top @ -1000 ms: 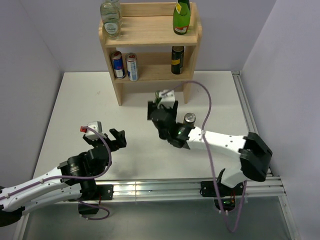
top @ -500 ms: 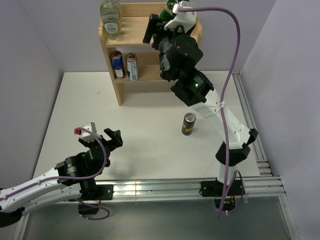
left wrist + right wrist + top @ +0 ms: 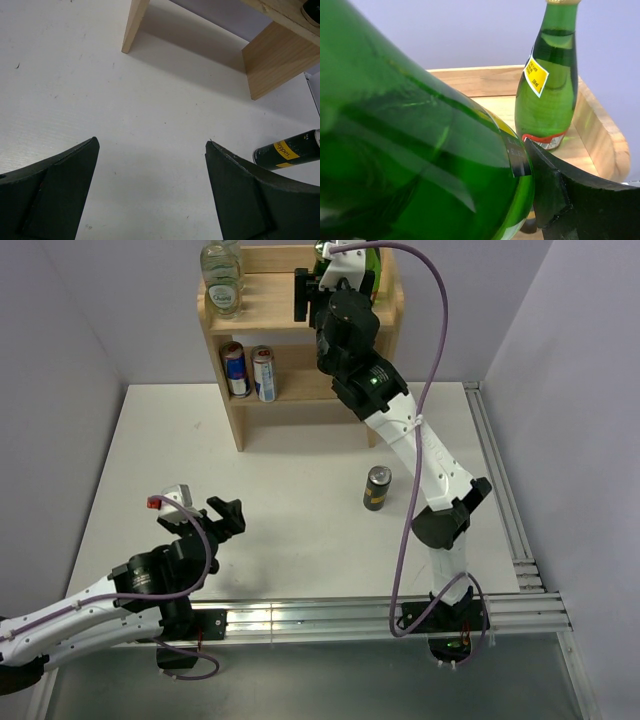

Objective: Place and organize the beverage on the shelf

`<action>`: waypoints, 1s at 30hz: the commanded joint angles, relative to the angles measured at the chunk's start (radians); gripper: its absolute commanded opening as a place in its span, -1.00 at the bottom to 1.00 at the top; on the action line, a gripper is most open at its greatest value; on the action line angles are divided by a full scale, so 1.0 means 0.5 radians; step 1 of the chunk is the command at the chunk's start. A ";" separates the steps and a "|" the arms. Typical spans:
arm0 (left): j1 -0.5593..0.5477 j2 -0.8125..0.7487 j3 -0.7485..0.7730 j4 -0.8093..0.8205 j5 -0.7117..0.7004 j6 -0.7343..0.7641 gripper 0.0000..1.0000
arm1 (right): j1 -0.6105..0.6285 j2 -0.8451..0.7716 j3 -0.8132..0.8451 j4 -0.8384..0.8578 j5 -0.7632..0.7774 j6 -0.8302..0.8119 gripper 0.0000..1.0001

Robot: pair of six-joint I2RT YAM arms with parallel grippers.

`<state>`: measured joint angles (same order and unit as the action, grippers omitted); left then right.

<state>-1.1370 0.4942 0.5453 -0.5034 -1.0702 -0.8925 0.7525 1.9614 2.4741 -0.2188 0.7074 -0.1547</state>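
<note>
The wooden shelf [image 3: 300, 315] stands at the back of the table. My right gripper [image 3: 312, 285] reaches over its top tier, shut on a green glass bottle [image 3: 420, 150] that fills the right wrist view; one black finger [image 3: 560, 200] presses its side. Just beyond it a second green bottle [image 3: 547, 95] with a yellow label stands upright on the top tier, inside the raised rim [image 3: 605, 145]. My left gripper [image 3: 225, 512] hovers low over the table at the near left, open and empty, its fingertips [image 3: 55, 195] spread wide.
Clear glass bottles [image 3: 222, 280] stand at the left of the top tier. Three cans [image 3: 250, 370] sit on the middle tier. A dark can [image 3: 377, 488] with a yellow band stands on the table, seen from the left wrist as the can [image 3: 287, 150] at the right edge.
My right arm has swung up from the table beside the dark can to the shelf's top tier, carrying the green bottle. The left gripper has shifted slightly and narrowed a little.
</note>
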 commanded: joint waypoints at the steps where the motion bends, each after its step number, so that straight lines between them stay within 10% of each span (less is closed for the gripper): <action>1: -0.009 0.009 0.020 0.053 0.002 0.030 0.87 | -0.051 -0.039 0.169 0.309 -0.148 0.012 -1.00; 22: -0.012 -0.093 -0.014 0.074 0.021 0.048 0.86 | -0.290 0.222 0.175 0.352 -0.353 0.279 -1.00; 30: -0.012 -0.083 -0.008 0.059 0.005 0.030 0.85 | -0.321 0.259 0.145 0.373 -0.372 0.303 -0.60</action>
<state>-1.1385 0.4484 0.5426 -0.4816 -1.0595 -0.8780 0.6037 2.0937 2.4889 -0.1551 0.5377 -0.0151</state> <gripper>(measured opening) 0.928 0.796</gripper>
